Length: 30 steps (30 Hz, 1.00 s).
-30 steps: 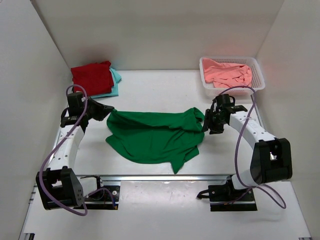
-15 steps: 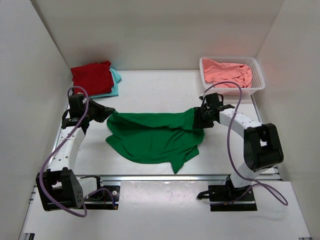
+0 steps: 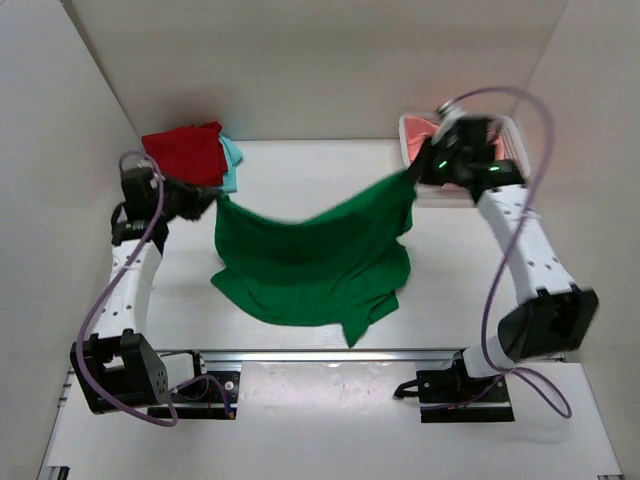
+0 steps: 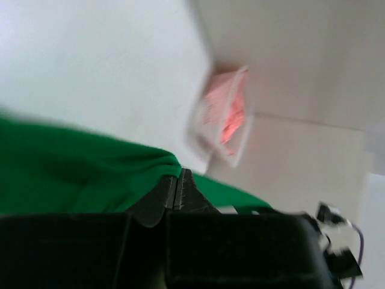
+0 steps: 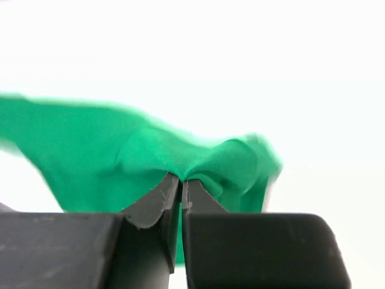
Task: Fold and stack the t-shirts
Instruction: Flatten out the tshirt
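A bright green t-shirt hangs stretched between both arms, its lower part still on the table. My left gripper is shut on the shirt's left corner, in front of the dark red t-shirt. My right gripper is raised and shut on the shirt's right corner. The dark red shirt lies folded on a pale turquoise t-shirt at the back left. A salmon pink t-shirt lies in the basket, mostly hidden behind my right arm in the top view.
The white mesh basket stands at the back right by the wall. White walls close in the table on the left, back and right. The metal rail with the arm bases runs along the near edge.
My right gripper closed on the green shirt's right corner and lifted it up and back toward the basket. The left gripper rose and moved back with its corner, stretching the shirt.
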Each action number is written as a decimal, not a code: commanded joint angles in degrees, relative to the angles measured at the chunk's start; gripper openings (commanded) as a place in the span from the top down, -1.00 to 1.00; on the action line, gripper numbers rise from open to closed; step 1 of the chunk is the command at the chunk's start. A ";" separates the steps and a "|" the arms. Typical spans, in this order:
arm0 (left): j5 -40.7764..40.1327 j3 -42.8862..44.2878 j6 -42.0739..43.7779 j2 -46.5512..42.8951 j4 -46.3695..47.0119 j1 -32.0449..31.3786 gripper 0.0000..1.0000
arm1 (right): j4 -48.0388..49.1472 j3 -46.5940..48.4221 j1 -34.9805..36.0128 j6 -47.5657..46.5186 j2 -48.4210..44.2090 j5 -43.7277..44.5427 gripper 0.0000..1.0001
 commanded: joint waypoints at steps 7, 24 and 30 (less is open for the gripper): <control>4.38 36.95 -8.93 5.67 8.07 4.90 1.00 | 3.40 40.49 -19.59 11.27 -8.14 -19.98 1.00; 1.91 46.38 -17.56 9.26 7.82 2.45 1.00 | 21.53 35.95 -27.53 29.86 -8.87 -33.88 1.00; -0.28 39.70 -10.01 16.11 3.25 -1.25 1.00 | 0.73 42.17 -8.91 15.89 8.78 -21.51 1.00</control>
